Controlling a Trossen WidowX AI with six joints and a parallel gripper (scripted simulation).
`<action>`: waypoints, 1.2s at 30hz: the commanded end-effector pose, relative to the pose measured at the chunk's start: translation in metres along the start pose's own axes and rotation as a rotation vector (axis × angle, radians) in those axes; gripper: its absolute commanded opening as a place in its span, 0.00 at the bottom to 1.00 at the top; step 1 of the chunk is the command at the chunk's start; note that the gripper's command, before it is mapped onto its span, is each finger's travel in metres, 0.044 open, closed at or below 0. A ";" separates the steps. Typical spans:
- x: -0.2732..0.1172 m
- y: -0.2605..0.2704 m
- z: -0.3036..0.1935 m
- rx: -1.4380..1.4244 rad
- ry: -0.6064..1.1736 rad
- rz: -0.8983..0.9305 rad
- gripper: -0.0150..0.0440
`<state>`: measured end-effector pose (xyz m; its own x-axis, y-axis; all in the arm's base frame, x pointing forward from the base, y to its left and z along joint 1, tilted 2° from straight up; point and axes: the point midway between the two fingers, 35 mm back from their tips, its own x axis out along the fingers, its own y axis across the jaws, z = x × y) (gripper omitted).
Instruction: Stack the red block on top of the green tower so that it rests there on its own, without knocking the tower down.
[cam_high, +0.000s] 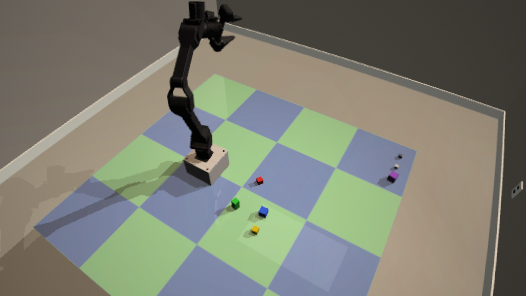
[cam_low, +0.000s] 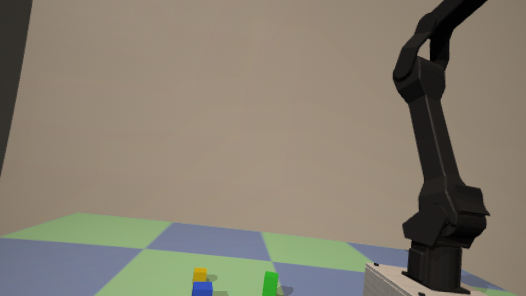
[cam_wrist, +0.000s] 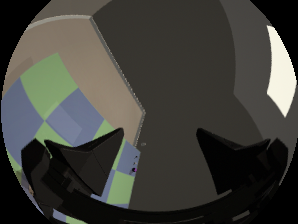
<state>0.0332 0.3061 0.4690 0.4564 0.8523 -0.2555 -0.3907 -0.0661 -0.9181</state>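
1. Right now my gripper (cam_high: 223, 29) is raised high above my base (cam_high: 206, 165), fingers spread wide apart with nothing between them.
2. Through my wrist camera the two fingertips frame a dark wall and a corner of the checkered mat (cam_wrist: 40, 106) — no block lies between them.
3. Far below my gripper, the red block (cam_high: 259, 180) sits on the mat (cam_high: 320, 137) just out from my base, untouched.
4. Slightly farther out stands the green tower (cam_high: 235, 203) — upright and taller than wide in the exterior view (cam_low: 270, 283).
5. Beyond the tower sit a blue block (cam_high: 263, 211) and a yellow block (cam_high: 255, 230), close together.
6. Well apart, at the mat's distant edge, lies a purple block (cam_high: 393, 176) beside two small pieces too tiny to identify.
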 end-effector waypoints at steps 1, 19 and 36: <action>0.030 0.016 -0.019 0.072 0.090 0.041 1.00; 0.111 0.065 -0.150 0.501 0.500 0.102 1.00; 0.125 0.156 -0.312 1.156 0.973 0.059 1.00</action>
<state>0.2667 0.2587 0.2280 0.6136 0.2273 -0.7562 -0.6695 0.6575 -0.3456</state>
